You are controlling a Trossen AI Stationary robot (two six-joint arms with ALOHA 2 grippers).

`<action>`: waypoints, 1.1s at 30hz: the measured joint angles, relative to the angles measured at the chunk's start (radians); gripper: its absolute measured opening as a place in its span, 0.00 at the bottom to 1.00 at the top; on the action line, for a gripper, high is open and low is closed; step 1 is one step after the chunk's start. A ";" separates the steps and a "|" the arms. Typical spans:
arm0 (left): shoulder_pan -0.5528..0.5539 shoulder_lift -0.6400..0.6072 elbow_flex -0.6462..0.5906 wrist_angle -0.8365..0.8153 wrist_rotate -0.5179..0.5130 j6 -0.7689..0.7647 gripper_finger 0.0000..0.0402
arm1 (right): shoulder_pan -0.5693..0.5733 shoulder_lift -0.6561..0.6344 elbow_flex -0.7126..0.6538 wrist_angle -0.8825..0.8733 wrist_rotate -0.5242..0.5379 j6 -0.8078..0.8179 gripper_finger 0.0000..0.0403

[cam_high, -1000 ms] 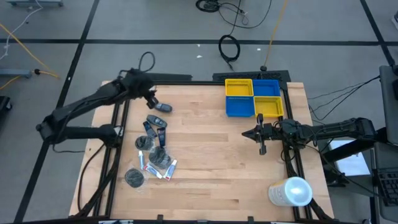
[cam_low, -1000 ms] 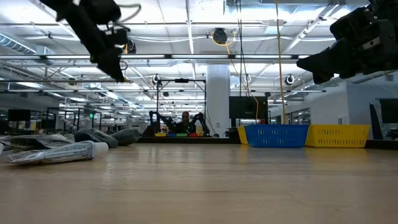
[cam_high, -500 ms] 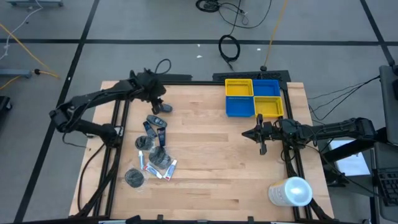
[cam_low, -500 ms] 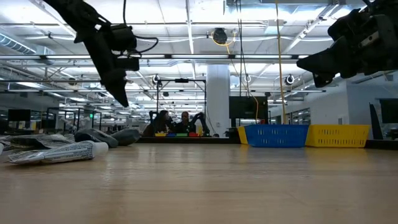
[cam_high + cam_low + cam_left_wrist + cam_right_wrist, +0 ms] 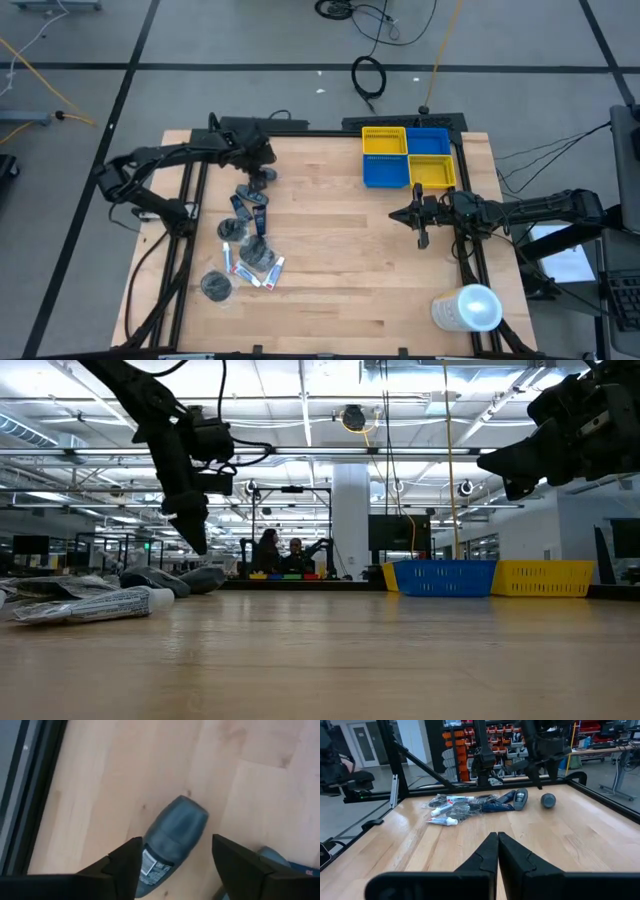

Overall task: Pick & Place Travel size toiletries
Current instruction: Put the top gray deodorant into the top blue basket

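Left hand [image 5: 172,862]: fingers spread, poised over a dark grey mini bottle [image 5: 172,837] lying on its side on the counter [image 5: 330,250] near the far left edge; likely light, rigid, smooth and apt to roll, best gripped across mid-body. Remaining toiletries [image 5: 248,245] lie heaped nearby, one just beside it. Right hand [image 5: 421,216]: fingers together, waiting near the bins [image 5: 408,156].
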 joint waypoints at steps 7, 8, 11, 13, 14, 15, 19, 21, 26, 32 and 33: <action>-0.039 0.000 0.000 0.000 -0.075 0.153 0.64 | 0.000 0.000 0.000 0.000 0.000 0.000 0.01; -0.038 0.000 0.000 -0.001 -0.076 0.160 0.64 | 0.000 0.000 0.000 0.000 0.000 0.000 0.01; -0.036 0.000 0.000 0.000 -0.073 0.166 0.62 | 0.000 0.000 0.000 0.000 0.000 0.000 0.01; -0.035 0.000 0.000 0.001 -0.072 0.168 0.61 | 0.000 0.000 0.000 0.000 0.000 0.000 0.01; -0.035 0.000 0.000 0.002 -0.071 0.173 0.60 | 0.000 0.000 0.000 0.000 0.000 0.000 0.01; -0.035 0.005 0.000 0.003 -0.071 0.178 0.60 | 0.000 0.000 0.000 0.000 0.000 0.000 0.01; -0.035 0.050 0.000 0.003 -0.069 0.168 0.58 | 0.000 0.000 0.000 0.000 0.000 0.000 0.01; -0.035 0.082 0.000 0.003 -0.072 0.179 0.58 | 0.000 0.000 0.000 0.000 0.000 0.000 0.01; -0.035 0.157 0.000 0.010 -0.162 0.193 0.58 | 0.000 0.000 0.000 0.000 0.000 0.000 0.01; -0.036 0.216 0.005 0.020 -0.182 0.217 0.57 | 0.000 0.000 0.000 0.000 0.000 0.000 0.01; -0.036 0.224 0.005 0.022 -0.182 0.217 0.57 | 0.000 0.000 0.000 0.000 0.000 0.000 0.01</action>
